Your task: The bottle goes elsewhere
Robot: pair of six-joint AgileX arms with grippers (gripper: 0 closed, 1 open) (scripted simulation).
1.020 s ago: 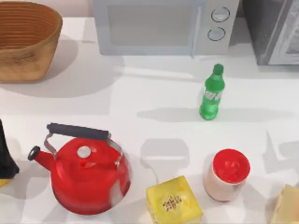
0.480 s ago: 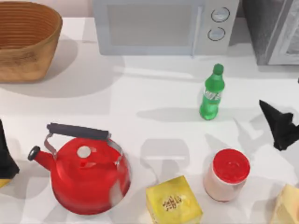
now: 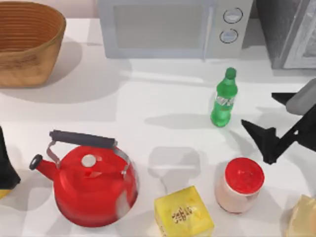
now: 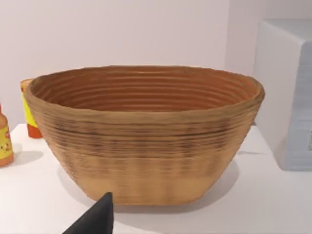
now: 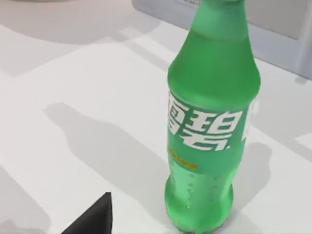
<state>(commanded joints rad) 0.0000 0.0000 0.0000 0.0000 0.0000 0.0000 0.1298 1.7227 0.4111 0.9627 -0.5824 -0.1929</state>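
The bottle [image 3: 224, 98] is slim, green and translucent, with a green cap and a pale label band. It stands upright on the white table, right of centre, in front of the microwave. My right gripper [image 3: 257, 109] hovers just to the bottle's right, open, with its black fingers [image 3: 261, 136] pointing at the bottle and nothing between them. The right wrist view shows the bottle [image 5: 212, 122] close up and one dark fingertip [image 5: 97, 217] short of it. My left gripper [image 3: 7, 165] is parked at the table's left edge, open, facing the basket [image 4: 146, 136].
A wicker basket [image 3: 29, 47] sits back left, a microwave [image 3: 170, 27] at the back and a grey appliance [image 3: 291, 29] back right. A red kettle [image 3: 91, 182], a yellow box [image 3: 182, 212] and a pinkish jar with a red lid [image 3: 240, 185] line the front.
My right arm came in from the table's right edge and moved left toward the bottle. The bottle and the left arm have not moved.
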